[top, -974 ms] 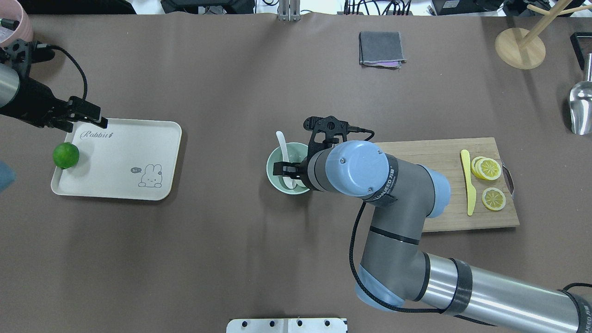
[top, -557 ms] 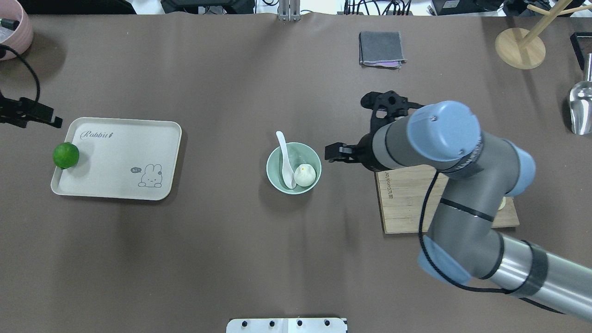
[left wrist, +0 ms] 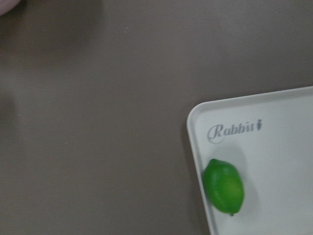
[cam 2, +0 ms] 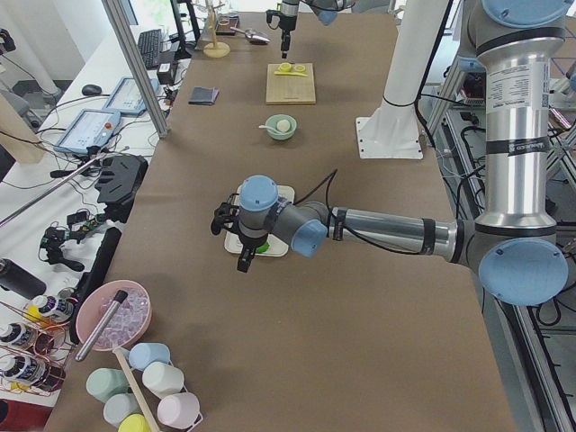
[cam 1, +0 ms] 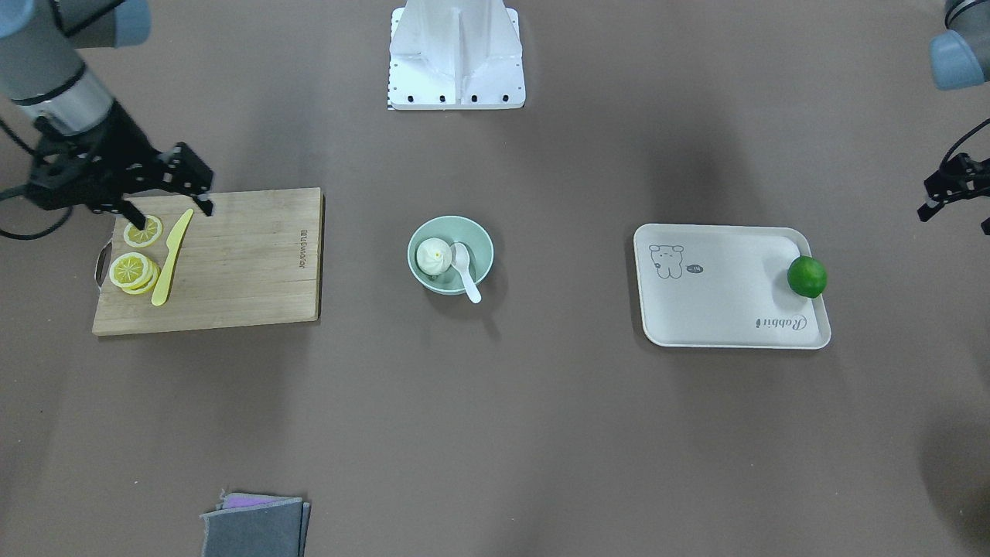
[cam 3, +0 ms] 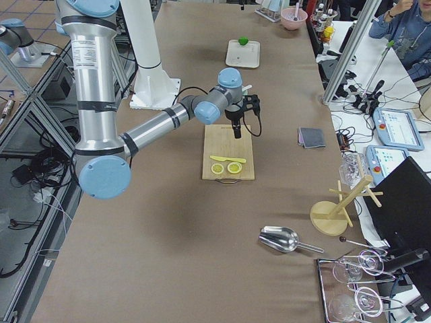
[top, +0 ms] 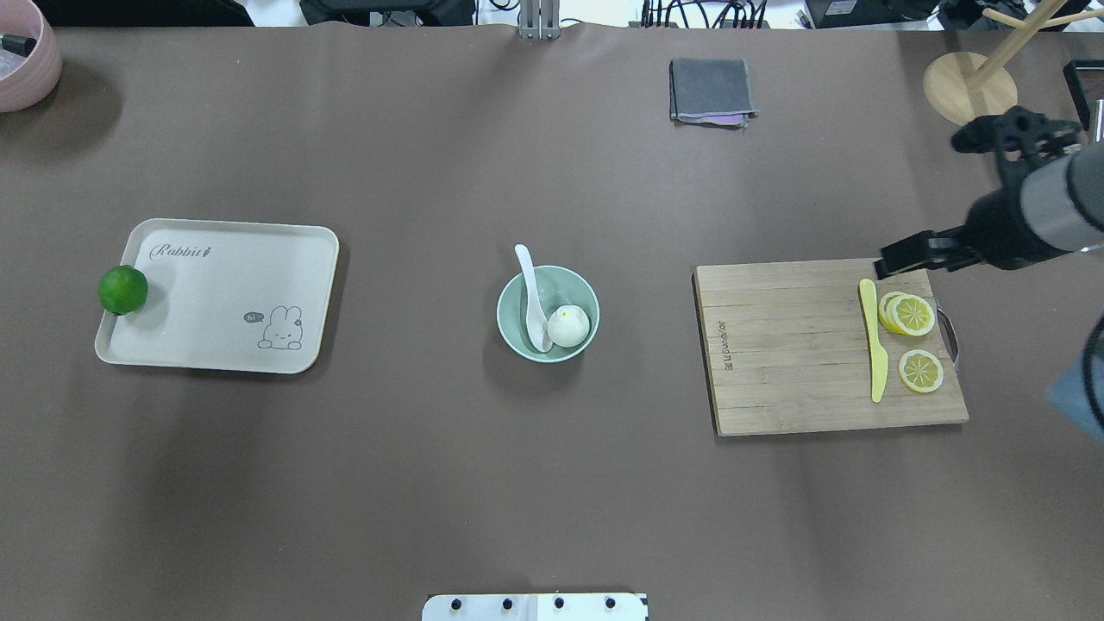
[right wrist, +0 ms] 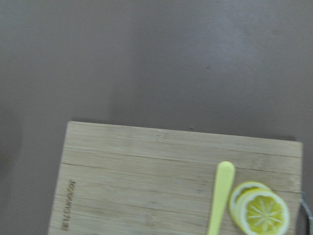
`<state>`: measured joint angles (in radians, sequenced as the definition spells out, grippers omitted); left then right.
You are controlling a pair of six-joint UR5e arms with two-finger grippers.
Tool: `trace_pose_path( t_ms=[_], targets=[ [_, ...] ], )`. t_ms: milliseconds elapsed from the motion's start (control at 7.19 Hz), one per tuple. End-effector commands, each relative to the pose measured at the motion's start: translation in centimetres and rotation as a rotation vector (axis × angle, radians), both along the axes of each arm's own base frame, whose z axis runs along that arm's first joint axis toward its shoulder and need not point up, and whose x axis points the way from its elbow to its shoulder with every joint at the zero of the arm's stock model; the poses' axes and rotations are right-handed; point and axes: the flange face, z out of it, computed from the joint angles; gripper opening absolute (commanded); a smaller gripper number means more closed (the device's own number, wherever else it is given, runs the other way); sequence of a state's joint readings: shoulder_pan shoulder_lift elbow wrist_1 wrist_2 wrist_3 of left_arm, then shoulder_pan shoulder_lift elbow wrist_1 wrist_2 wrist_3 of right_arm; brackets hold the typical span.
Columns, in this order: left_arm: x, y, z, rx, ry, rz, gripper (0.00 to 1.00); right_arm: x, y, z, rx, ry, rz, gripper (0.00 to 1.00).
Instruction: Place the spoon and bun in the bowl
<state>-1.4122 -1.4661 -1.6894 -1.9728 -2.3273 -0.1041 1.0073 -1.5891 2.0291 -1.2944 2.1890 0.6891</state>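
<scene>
We read "Rabbit" in script on the cream tray (left wrist: 274, 161); the stamp on the wooden board (right wrist: 146, 171) is too blurred to read.

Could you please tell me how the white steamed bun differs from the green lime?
The white steamed bun has a pleated top; the green lime is smooth-skinned. The bun sits inside the pale mint-green bowl; the lime lies on the beige rectangular tray, at its edge. Both are small and roundish.
</scene>
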Motion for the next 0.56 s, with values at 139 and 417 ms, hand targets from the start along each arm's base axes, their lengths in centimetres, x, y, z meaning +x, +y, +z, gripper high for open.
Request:
trace_pose_path(
  t_ms=[139,417],
  targets=[
    [-8.5,2.3,6.6,0.02,-0.087,0.071,0.99,14.6,4.1,10.8,0.061,0.066,-0.074,1.0],
    [-9.2,5.7,10.2,-0.072,-0.106,0.042,0.99,18.5,4.9,14.9,0.077,0.097,-0.135,1.0]
  ],
)
